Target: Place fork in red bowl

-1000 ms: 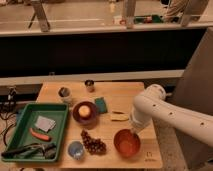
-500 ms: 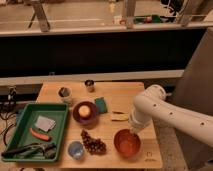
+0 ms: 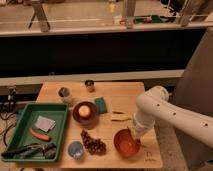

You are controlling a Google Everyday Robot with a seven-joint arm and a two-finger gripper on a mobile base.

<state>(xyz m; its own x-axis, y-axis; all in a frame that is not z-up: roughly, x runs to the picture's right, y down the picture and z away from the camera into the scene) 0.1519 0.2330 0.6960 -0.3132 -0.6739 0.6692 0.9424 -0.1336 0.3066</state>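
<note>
The red bowl [image 3: 126, 142] stands near the table's front right corner. A thin yellowish utensil, which looks like the fork [image 3: 120, 117], lies flat on the wood just behind the bowl and left of the arm. My white arm reaches in from the right and bends down. My gripper [image 3: 134, 132] is at its lower end, over the bowl's right rim, mostly hidden by the wrist. I cannot see anything held in it.
A green tray [image 3: 20, 125] at the left holds a white card, a red item and dark tools. A dark bowl [image 3: 85, 112] with a yellow fruit, a green sponge [image 3: 101, 104], grapes [image 3: 93, 145], a small blue cup [image 3: 76, 149] and two metal cups [image 3: 64, 93] stand on the wooden table [image 3: 125, 95].
The arm has hardly moved and stays over the red bowl's right side. The objects on the table are where they were.
</note>
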